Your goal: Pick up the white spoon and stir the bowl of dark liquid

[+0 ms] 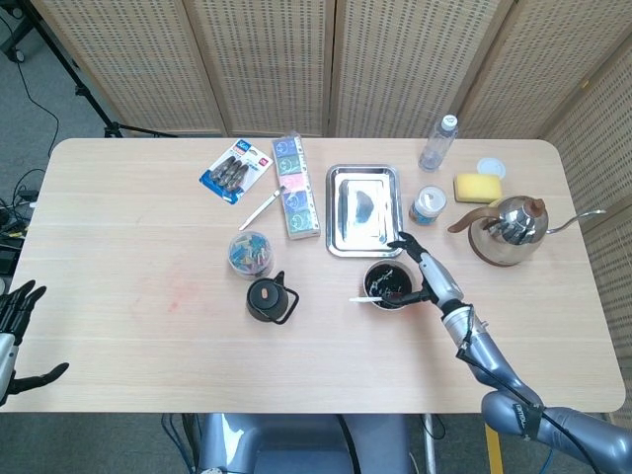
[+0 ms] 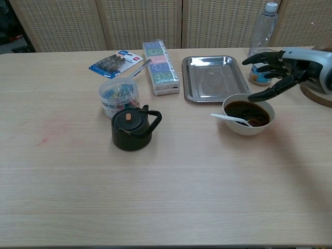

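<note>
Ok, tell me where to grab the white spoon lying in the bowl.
Pinch the white plastic spoon by its handle, the part jutting out over the left rim of the white bowl of dark liquid. Its head sits in the liquid. Come from above on the bowl's left side, where the table is bare.

Head view looks steeply down; chest view low, nearer; both share the table [image 1: 148,296].

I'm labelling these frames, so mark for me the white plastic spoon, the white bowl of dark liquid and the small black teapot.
white plastic spoon [image 2: 226,118], chest view, on its handle.
white bowl of dark liquid [image 2: 244,127], chest view, on its outer front wall.
small black teapot [image 2: 130,134], chest view, on its body.
</note>
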